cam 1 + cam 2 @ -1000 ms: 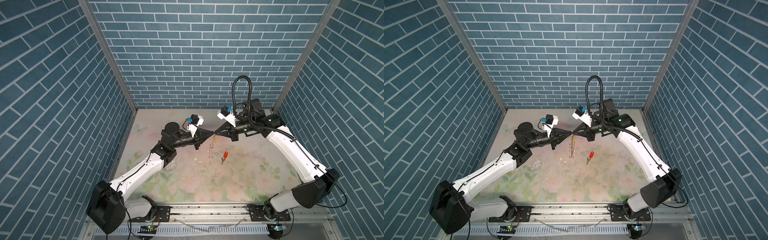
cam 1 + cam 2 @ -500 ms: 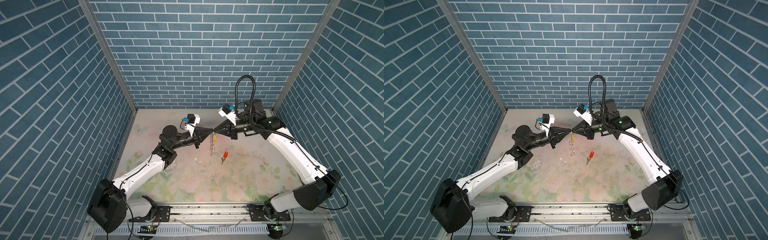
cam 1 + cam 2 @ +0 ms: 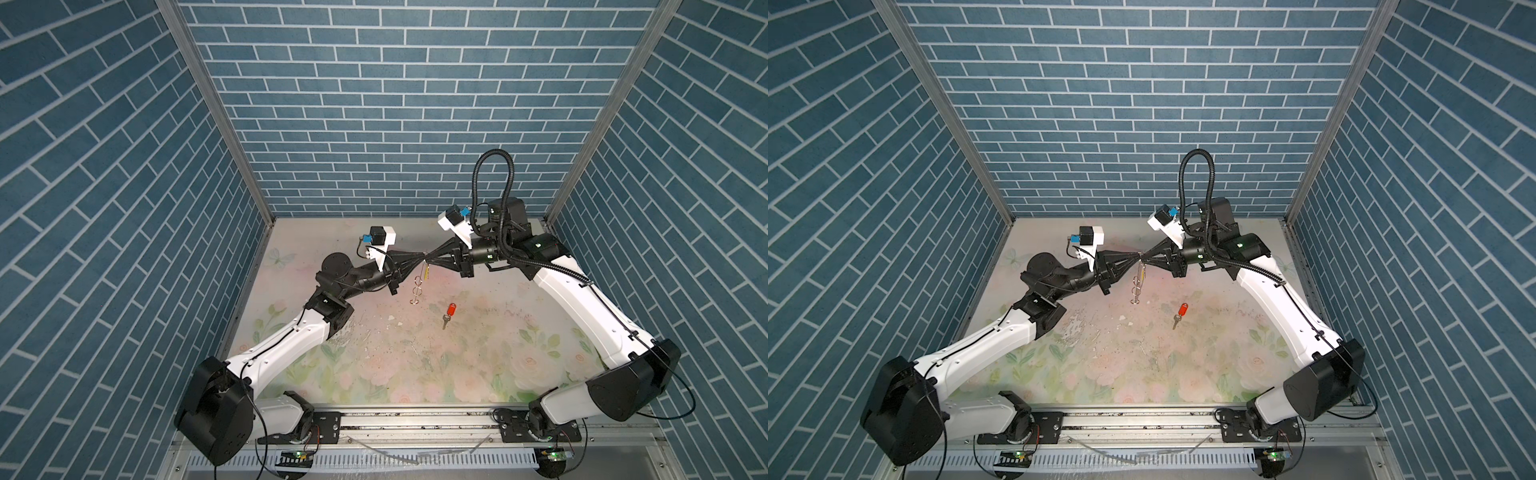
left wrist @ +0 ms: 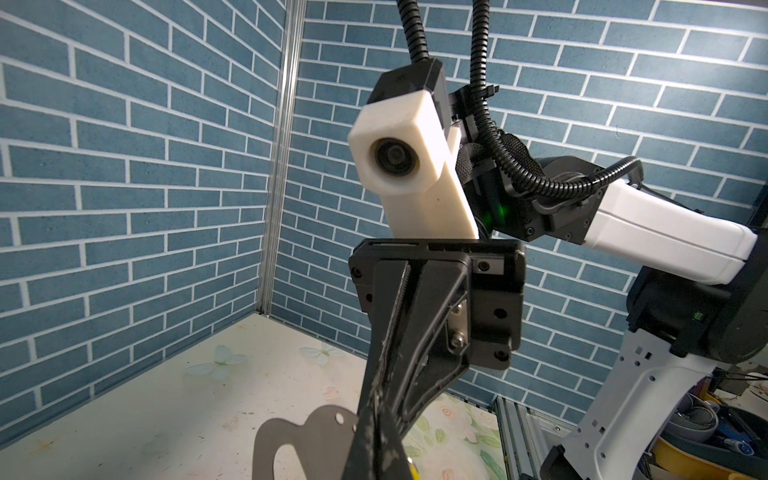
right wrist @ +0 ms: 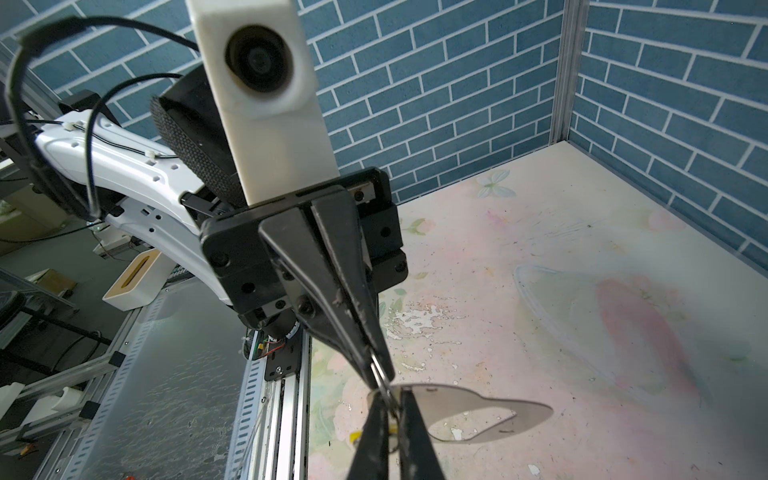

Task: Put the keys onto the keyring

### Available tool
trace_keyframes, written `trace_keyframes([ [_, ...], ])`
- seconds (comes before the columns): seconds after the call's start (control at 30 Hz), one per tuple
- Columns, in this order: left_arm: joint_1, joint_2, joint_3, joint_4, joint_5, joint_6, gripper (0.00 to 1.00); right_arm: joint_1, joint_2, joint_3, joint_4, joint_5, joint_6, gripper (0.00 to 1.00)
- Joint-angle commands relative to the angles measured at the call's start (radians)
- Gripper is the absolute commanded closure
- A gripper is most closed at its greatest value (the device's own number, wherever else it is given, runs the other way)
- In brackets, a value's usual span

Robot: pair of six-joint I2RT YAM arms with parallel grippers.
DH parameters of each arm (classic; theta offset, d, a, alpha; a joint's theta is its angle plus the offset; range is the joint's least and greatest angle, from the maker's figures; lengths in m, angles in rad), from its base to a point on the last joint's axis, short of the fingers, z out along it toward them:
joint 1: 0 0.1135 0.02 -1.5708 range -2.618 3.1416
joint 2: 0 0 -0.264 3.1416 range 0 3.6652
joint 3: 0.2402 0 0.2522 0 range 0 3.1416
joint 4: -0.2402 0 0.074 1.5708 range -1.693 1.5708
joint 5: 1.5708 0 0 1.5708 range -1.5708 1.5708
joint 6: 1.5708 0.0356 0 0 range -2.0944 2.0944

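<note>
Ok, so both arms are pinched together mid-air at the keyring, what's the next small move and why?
Probably ease the jaws of the right gripper open slightly, left gripper holding the keyring. Both jaws are shut there, the yellow key dangles just beneath, and whether it's threaded is unclear; the red key waits on the mat.

Desk: What does each pinch where the left gripper (image 3: 420,263) meets the right gripper (image 3: 430,261)?

Photographer: Too small to tell in both top views. The keyring (image 3: 417,286) hangs edge-on there, its three rings one below another.

Desk: Closer in?

Photographer: In the left wrist view the keyring (image 4: 299,440) runs off the frame's edge, and the yellow tag (image 4: 412,471) is a mere sliver. In the right wrist view the keyring is blurred, one end behind the right gripper's fingers (image 5: 415,444). On the red-tagged key (image 3: 449,312), the teeth are unreadable.
</note>
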Motion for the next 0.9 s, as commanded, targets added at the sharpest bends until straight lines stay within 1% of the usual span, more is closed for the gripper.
trace_keyframes([
  [0.0, -0.006, 0.010, -0.003, 0.103, 0.015, -0.031, 1.00, 0.009, 0.010, -0.016, 0.042, -0.051, 0.023, 0.92],
  [0.43, -0.005, 0.042, -0.015, 0.220, 0.012, -0.086, 1.00, 0.040, 0.040, -0.017, 0.048, -0.066, 0.012, 0.97],
  [0.5, -0.005, 0.051, -0.015, 0.236, 0.012, -0.095, 1.00, 0.045, 0.043, -0.019, 0.051, -0.068, 0.009, 0.96],
  [0.67, -0.005, 0.062, -0.014, 0.251, 0.010, -0.106, 1.00, 0.058, 0.049, -0.019, 0.059, -0.072, 0.009, 0.90],
  [0.87, -0.005, 0.051, -0.022, 0.251, -0.002, -0.100, 1.00, 0.064, 0.054, -0.019, 0.058, -0.066, 0.007, 0.85],
])
